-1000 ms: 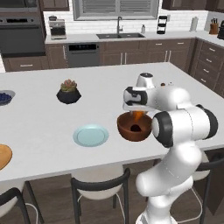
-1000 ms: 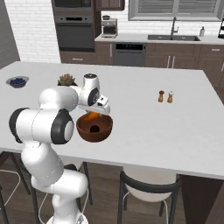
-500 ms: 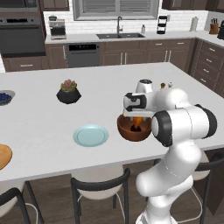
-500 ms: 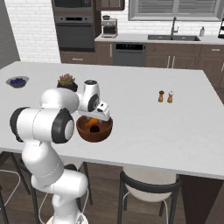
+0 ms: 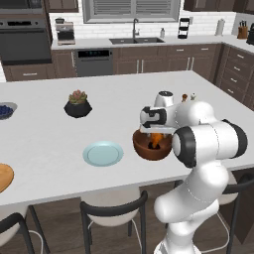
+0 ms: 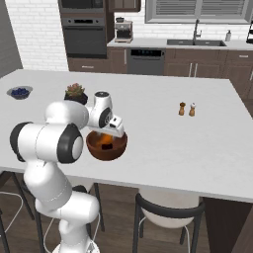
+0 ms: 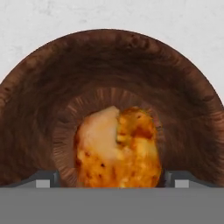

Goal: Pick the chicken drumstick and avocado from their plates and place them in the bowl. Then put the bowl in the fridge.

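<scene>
Reddish-brown bowl (image 7: 109, 70) with darker ribbed grain inside, golden-orange chicken drumstick (image 7: 118, 148) mottled with pale cream and dark flecks, pale blue-green glossy plate (image 5: 102, 154), white speckled table (image 5: 44, 144), black pot (image 5: 77, 108) with green-pink succulent

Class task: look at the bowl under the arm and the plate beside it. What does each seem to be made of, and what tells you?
Bowl: looks like dark wood, matte, with streaky grain and ring marks inside; it might be rough ceramic. Plate: looks like glazed ceramic, pale blue-green, smooth, with a soft sheen.
</scene>
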{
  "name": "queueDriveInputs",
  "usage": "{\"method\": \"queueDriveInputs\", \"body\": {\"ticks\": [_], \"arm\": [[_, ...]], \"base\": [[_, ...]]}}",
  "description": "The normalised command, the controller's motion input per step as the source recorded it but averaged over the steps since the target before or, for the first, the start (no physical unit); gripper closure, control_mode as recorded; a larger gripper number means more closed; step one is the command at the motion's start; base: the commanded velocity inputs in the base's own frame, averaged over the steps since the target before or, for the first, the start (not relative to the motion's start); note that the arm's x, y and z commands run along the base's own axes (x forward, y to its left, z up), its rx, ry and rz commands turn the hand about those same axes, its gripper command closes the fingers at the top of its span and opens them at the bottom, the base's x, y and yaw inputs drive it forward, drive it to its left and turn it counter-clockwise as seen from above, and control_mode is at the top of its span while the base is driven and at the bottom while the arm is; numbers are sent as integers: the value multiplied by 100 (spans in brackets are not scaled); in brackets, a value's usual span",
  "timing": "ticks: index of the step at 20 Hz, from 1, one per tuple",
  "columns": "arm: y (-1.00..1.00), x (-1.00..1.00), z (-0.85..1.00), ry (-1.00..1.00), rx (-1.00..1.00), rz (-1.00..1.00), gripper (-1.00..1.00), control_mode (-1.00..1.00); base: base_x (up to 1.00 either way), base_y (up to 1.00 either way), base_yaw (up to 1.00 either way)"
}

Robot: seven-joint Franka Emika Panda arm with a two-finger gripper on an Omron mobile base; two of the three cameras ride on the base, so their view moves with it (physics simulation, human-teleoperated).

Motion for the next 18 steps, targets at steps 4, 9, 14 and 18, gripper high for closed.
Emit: {"method": "queueDriveInputs", "body": {"ticks": [4, 9, 14, 18], "arm": [[0, 12, 13, -2, -1, 1, -100, -100], [-18, -2, 21, -1, 0, 0, -100, -100], [13, -27, 31, -4, -10, 0, -100, -100], [96, 8, 28, 3, -38, 16, -100, -100]], "base": [[0, 0, 0], [0, 0, 0], [0, 0, 0], [0, 0, 0]]}}
